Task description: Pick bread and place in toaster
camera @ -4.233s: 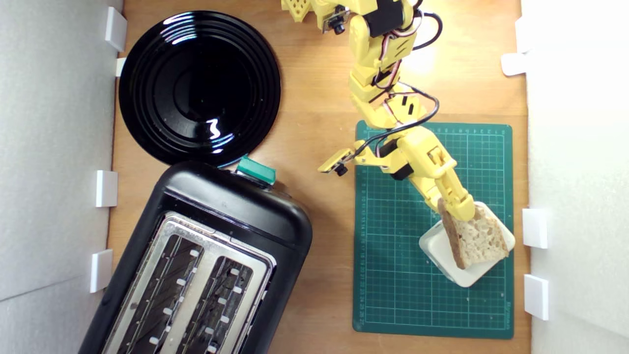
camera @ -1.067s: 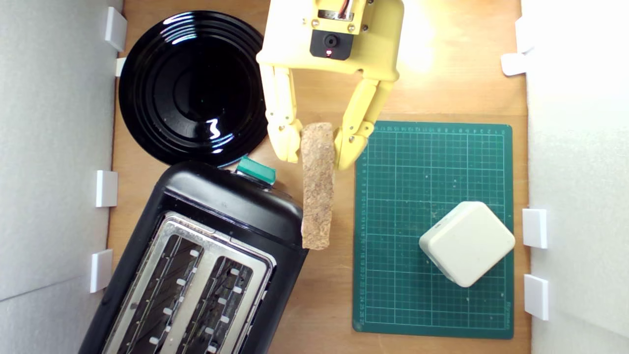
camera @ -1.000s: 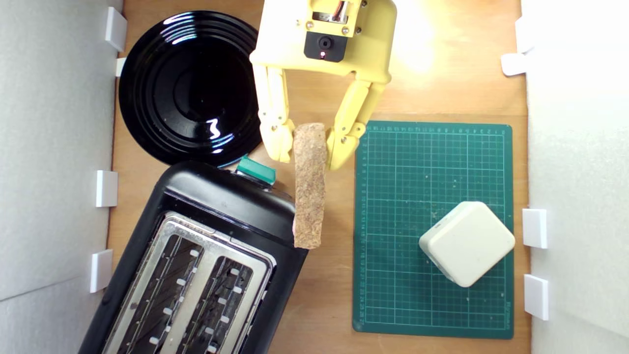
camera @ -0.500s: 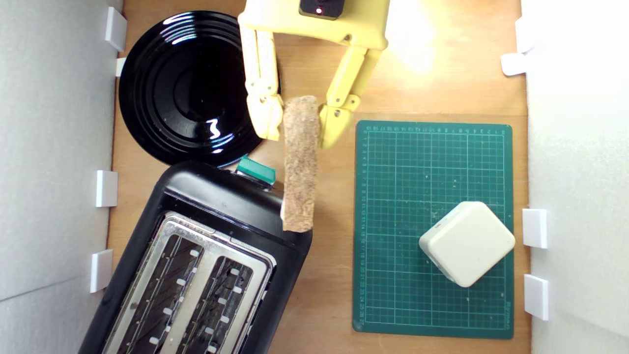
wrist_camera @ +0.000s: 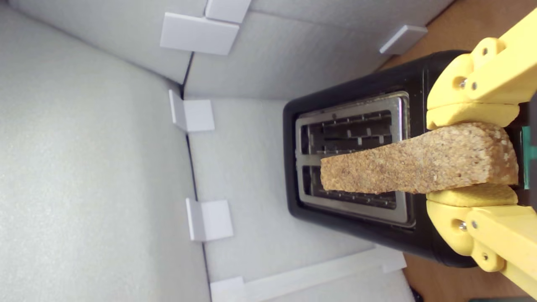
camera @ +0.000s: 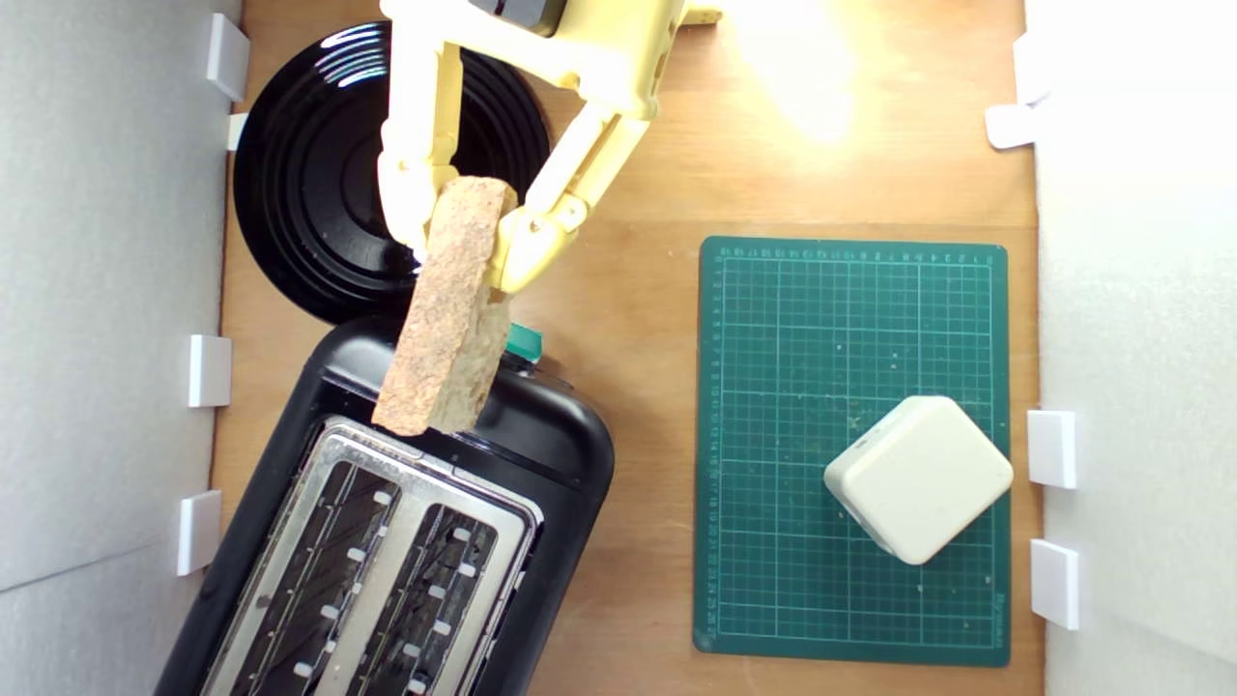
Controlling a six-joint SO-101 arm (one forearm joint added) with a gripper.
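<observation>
Yellow plastic tool (camera: 462, 237): two jointed fingers clenched on one end of the bread, one on each flat side; screws show at the finger joints in the wrist view (wrist_camera: 470, 155).
Arm pose: body enters from the top edge of the exterior view, fingers reaching down and toward the exterior view's left, above the plate's rim.
Bread (camera: 446, 307): held crust-up and off the surface, a long wedge with brown, grainy, floury crust, slanting from the fingers down over the toaster's lever end. Free end sits above the black shell at the edge of the silver top, not in a slot. In the wrist view (wrist_camera: 415, 165) it narrows away from the fingers and crosses over both slots.
Toaster (camera: 387, 541): glossy black shell, rounded corners, silver metal top, two long slots with wire guides; set at an angle on the surface. Teal lever (camera: 525, 341) partly hidden behind the bread.
Plate (camera: 309, 184): round, glossy black, ringed ridges.
Cutting mat (camera: 773, 541): green, pale grid; edge numerals too small to read.
Block (camera: 918, 478): cream-white, rounded square, on the mat, well apart from the bread.
Surface (camera: 638, 387): light brown wood.
Walls: white foam panels with white clips.
Writing: none legible.
</observation>
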